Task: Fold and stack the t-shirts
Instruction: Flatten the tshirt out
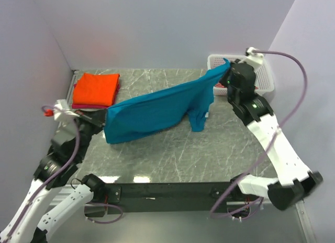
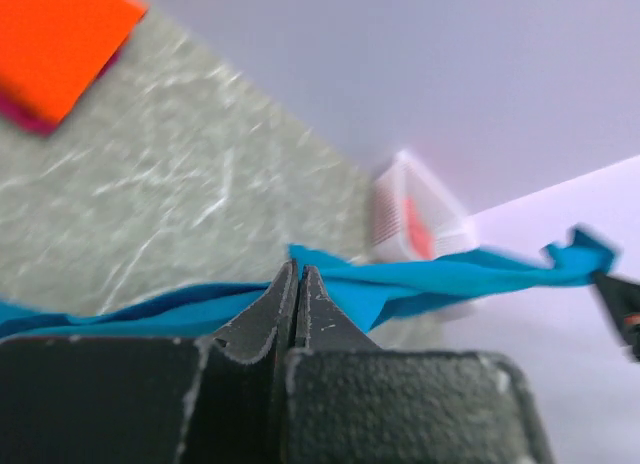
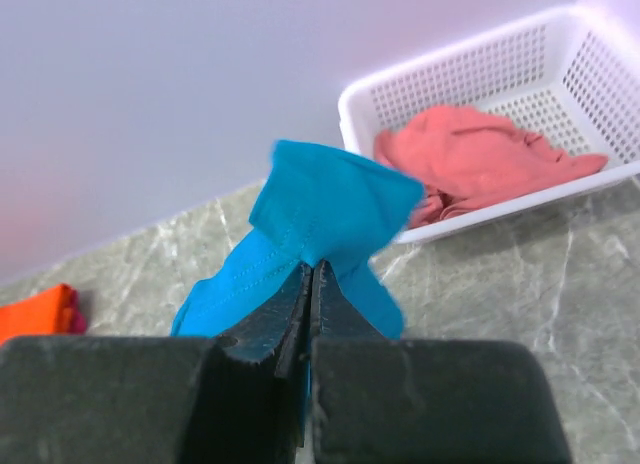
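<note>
A teal-blue t-shirt [image 1: 157, 109] hangs stretched between two robot arms above a grey marble table [image 1: 172, 154], seen from above. It runs from about nine o'clock on the table up to two o'clock, with one loose part drooping near the centre.

The left gripper [image 2: 297, 284] is clamped shut on the shirt's lower end. The right gripper [image 3: 312, 279] is pinched closed on a bunched corner at the upper end.

The cloth looks light, thin and very soft. It sags and creases wherever it is unsupported, so it likely needs a hold at two far-apart edge points, such as hem corners or shoulders, to keep flat.

At ten o'clock a folded orange t-shirt [image 1: 97, 88] lies on top of a magenta t-shirt [image 1: 78, 105]. At two o'clock, a white lattice basket [image 3: 470, 69] holds a crumpled salmon-pink t-shirt [image 3: 470, 159].

Only a sliver of the magenta shirt shows. The right arm covers part of the basket from above. The left wrist view is blurred. Which parts of the teal shirt the claws hold cannot be told.
</note>
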`<action>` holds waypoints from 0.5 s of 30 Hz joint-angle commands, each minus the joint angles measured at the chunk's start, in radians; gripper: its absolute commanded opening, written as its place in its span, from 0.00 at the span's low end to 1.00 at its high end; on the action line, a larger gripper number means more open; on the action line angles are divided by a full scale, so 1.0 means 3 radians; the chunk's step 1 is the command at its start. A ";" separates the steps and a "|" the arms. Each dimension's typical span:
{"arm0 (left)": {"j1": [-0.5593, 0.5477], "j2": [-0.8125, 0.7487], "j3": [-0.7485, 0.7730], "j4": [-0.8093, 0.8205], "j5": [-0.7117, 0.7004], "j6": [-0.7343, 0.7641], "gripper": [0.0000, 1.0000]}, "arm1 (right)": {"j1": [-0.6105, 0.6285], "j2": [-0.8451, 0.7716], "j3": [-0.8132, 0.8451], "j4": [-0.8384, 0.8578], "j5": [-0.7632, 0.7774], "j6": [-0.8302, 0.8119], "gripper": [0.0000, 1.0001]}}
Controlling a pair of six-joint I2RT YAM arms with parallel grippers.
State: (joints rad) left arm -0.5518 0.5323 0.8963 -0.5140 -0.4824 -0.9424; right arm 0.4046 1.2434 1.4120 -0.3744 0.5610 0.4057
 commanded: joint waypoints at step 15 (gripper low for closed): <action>0.0009 -0.0195 0.1358 0.0639 0.1444 0.0426 0.01 | 0.0001 -0.1895 0.0518 -0.0311 -0.0949 -0.0503 0.00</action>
State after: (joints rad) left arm -0.5541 0.4564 1.2449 -0.3943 -0.1432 -0.8501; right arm 0.4099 0.6811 1.4811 -0.4480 0.3416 0.3096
